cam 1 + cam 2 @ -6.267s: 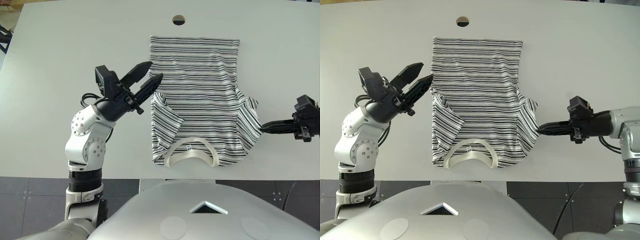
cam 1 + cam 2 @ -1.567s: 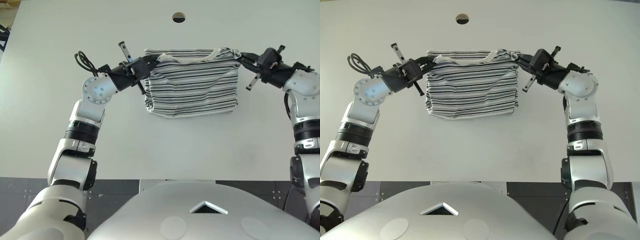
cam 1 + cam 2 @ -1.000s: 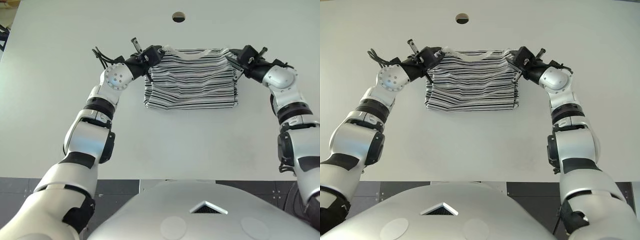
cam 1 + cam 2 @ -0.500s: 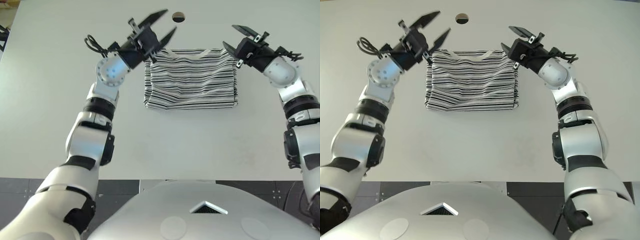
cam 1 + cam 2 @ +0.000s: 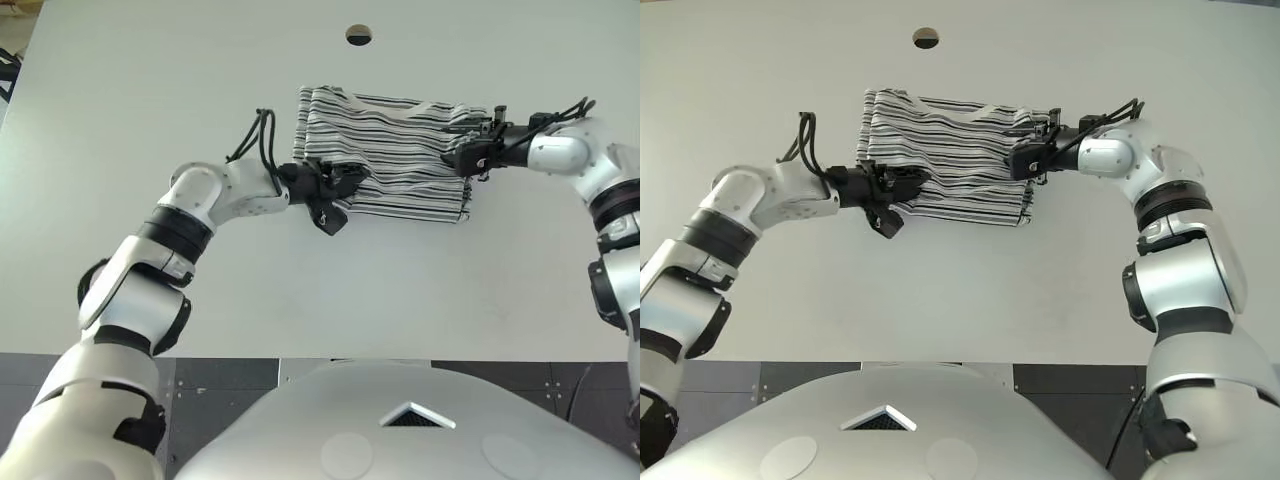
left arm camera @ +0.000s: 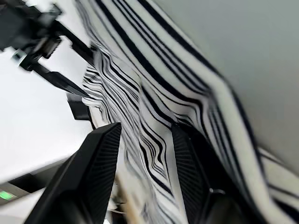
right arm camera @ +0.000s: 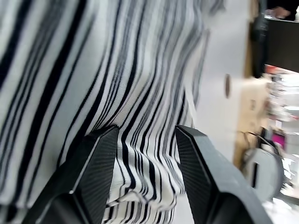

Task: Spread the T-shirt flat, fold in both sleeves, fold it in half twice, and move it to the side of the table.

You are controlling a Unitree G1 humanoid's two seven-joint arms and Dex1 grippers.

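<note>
Left eye view: folded shirt [image 5: 385,150] sits askew, far-centre on tabletop [image 5: 150,80]. L end effector [image 5: 338,185] pinches its near-left corner, R end effector [image 5: 462,158] its right edge. Prob. prep for 2nd half-fold: turn shirt on tabletop with both end effectors, keep edges aligned, no bunching.

A white table [image 5: 130,110] with a round hole [image 5: 358,36] carries the folded striped T-shirt [image 5: 395,150].

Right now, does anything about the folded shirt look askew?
Yes. The black-and-white striped T-shirt lies skewed on the white table, its far edge slanting and folds rumpled, with the left gripper and right gripper gripping opposite sides.
</note>
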